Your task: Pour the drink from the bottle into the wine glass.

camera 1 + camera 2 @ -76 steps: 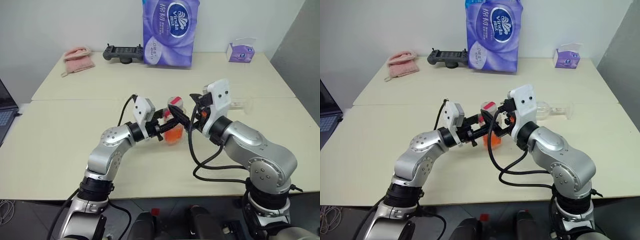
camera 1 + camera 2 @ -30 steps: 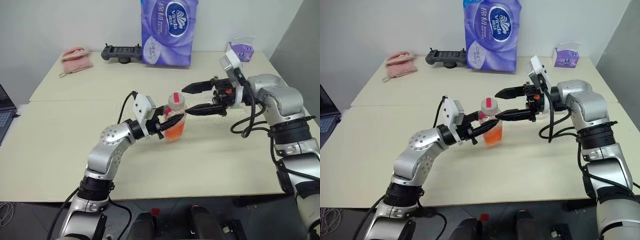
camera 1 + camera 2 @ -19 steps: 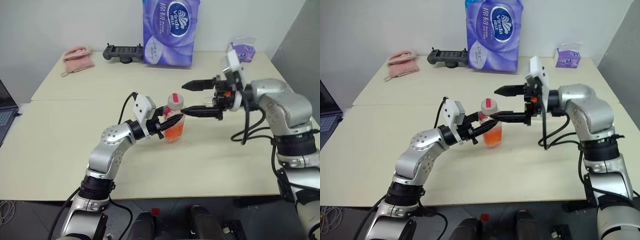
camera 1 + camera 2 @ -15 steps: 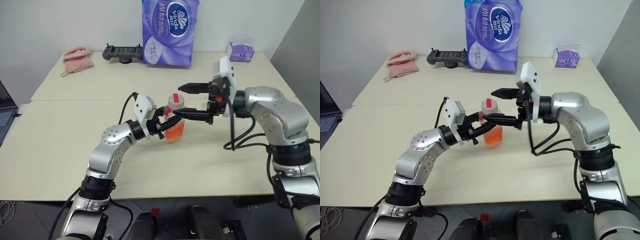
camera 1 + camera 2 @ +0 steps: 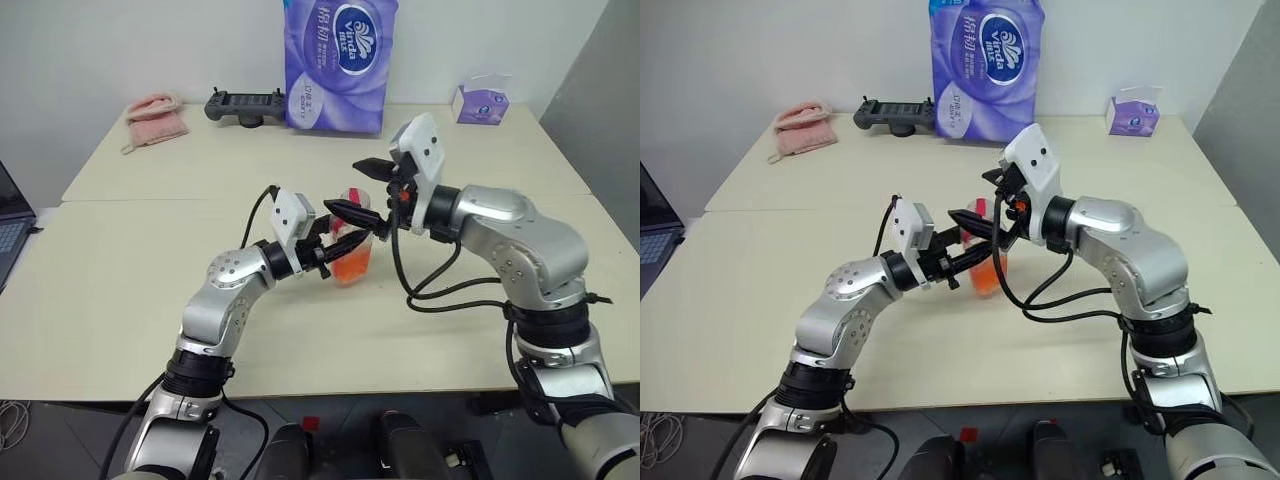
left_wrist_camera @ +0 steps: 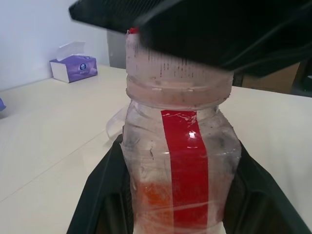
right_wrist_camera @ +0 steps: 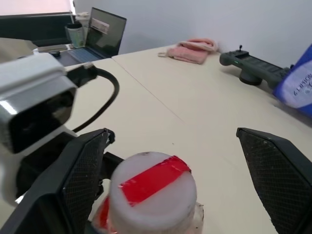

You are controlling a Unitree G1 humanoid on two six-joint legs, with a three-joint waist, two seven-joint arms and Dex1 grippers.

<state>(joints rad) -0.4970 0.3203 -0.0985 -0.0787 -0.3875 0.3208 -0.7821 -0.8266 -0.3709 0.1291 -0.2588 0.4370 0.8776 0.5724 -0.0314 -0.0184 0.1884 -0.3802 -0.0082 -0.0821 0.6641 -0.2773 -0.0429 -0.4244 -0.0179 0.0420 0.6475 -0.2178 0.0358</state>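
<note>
Fingers of the left gripper [image 5: 335, 243] are clamped on the bottle [image 5: 352, 240], which stands upright near the middle of the table [image 5: 120, 290] with orange drink [image 6: 158, 197] in its lower part. The right gripper [image 7: 170, 165] hangs spread wide, one finger on each side of the bottle's top.

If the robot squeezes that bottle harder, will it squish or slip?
The bottle looks like thin clear plastic, so it would probably dent a little. It holds only a little drink, so it is likely light. The left gripper clamps its sides; slipping seems unlikely.
</note>
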